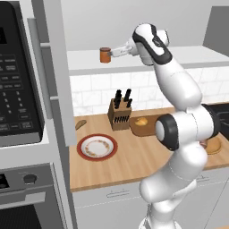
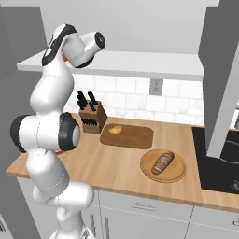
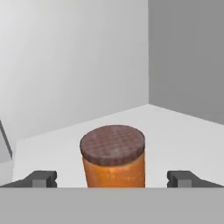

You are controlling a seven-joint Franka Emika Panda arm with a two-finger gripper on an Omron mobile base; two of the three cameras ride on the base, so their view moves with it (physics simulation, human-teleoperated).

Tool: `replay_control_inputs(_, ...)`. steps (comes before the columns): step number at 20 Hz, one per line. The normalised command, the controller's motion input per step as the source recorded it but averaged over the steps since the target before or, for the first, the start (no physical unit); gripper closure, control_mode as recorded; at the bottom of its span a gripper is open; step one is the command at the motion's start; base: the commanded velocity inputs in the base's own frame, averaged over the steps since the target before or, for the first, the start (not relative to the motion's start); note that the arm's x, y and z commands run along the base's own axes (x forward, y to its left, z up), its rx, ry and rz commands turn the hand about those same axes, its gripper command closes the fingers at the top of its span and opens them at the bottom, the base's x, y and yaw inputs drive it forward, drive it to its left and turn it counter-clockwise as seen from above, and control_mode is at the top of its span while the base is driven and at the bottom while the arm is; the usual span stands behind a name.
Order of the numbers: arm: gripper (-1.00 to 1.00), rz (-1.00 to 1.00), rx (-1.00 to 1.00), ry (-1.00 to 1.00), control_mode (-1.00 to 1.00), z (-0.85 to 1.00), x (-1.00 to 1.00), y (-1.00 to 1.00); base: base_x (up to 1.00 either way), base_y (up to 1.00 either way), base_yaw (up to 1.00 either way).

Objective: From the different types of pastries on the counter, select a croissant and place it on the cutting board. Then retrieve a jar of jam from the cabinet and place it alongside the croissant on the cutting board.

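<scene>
Gripper [image 3: 112,179] spread wide, fingertips flanking the jam jar [image 3: 113,156], apparently not touching it.

Orange jam jar [image 3: 113,168] w/ brown checked lid, red-rimmed white plate [image 1: 97,147], brown cutting board [image 2: 133,136], golden croissant [image 2: 115,129]

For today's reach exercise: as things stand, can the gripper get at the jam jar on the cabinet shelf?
Probably yes. The gripper is open, its fingertips standing apart on either side of the jam jar, with nothing else between them. The shelf around the jar looks bare, so closing should catch it.
</scene>
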Motion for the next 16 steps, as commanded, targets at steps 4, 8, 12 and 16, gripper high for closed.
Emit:
replay_control_inputs(4, 1.0, 0.01, 0.0, 0.01, -1.0, -0.1, 0.11, 0.34, 0.0, 0.0, 0.0)
replay_control_inputs(8, 1.0, 0.02, -0.01, 0.03, -1.0, -0.08, 0.11, 0.21, 0.0, 0.0, 0.0)
replay_control_inputs(12, 1.0, 0.0, -0.01, -0.15, -1.0, 0.11, -0.06, -0.31, 0.0, 0.0, 0.0)
replay_control_inputs(16, 1.0, 0.0, -0.05, -0.17, -1.0, 0.68, -0.33, -0.73, 0.0, 0.0, 0.0)
